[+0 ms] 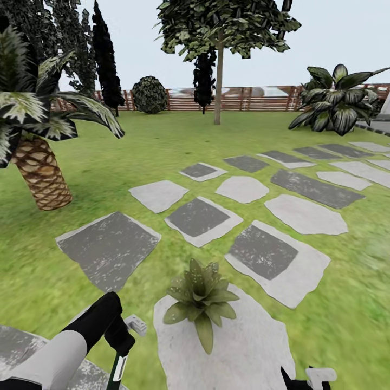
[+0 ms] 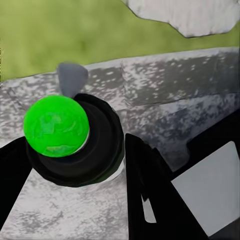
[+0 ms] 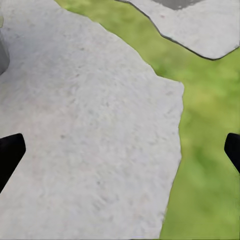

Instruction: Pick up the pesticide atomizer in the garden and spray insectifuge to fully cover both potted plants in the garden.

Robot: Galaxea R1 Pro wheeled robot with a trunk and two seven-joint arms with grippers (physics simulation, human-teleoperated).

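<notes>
While the left gripper clamps the slim dark bottle-shaped pesticide atomizer, the speckled green potted plant stands just beside it on a pale stepping stone; the right gripper is spread apart over that stone.

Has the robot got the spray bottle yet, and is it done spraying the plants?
The bottle looks picked up: the left gripper is shut on it. It hangs beside one potted plant on a pale stone. No spray shows, so whether this plant is covered can't be told. The right gripper is open over the stone.
</notes>
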